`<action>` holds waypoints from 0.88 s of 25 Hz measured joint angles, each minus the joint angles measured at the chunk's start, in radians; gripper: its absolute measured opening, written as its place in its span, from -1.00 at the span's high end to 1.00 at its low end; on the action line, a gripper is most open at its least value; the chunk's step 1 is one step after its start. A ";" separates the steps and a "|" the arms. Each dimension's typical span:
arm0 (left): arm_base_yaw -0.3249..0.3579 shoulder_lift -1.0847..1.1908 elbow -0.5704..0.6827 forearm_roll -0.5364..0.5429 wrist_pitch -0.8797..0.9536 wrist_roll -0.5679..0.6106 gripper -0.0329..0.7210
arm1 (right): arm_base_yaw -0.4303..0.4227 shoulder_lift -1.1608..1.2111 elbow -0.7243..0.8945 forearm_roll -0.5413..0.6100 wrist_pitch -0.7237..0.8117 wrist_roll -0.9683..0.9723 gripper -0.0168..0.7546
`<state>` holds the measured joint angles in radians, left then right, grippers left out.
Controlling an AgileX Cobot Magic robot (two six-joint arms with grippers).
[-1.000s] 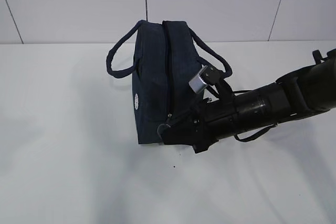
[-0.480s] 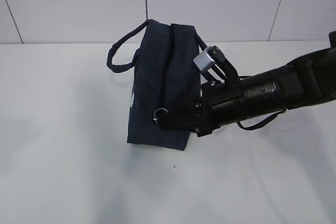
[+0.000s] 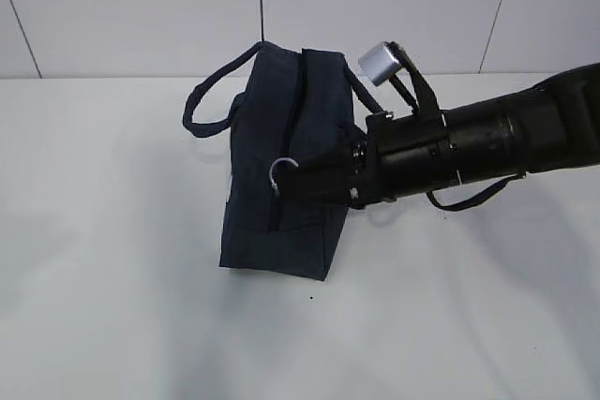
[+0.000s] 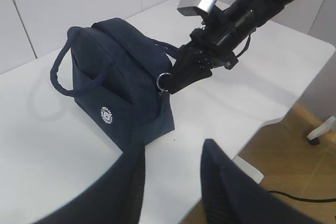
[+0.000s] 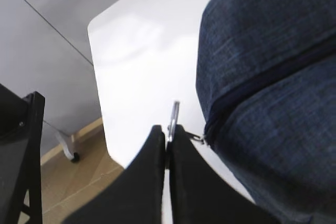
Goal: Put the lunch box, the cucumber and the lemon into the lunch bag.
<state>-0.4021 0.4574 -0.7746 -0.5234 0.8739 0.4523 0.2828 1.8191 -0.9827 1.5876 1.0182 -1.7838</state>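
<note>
Now you can see the lunch bag standing on the white surface, leaning a little to one side. It is dark blue, with a loop handle on its left and a small round white logo on its side. Your right jaws are pressed tight together on the metal ring of the zipper, at the front of the bag. That black arm reaches in from the right and has a small grey box on top. Your left jaws are partly open with nothing between them, hanging over the near edge of the surface, well apart from the bag.

Look at the room too. A pale wall with thin dark lines stands behind the surface. Past the edge you can see a light brown floor, a white wheel foot and a black cable.
</note>
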 joint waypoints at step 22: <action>0.000 0.027 0.000 -0.008 0.054 0.000 0.28 | 0.000 -0.021 -0.072 0.178 -0.121 0.014 0.96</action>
<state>-0.4021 0.4842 -0.7746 -0.5316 0.9283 0.4523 0.2828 1.7985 -1.0550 1.7661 0.8977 -1.7693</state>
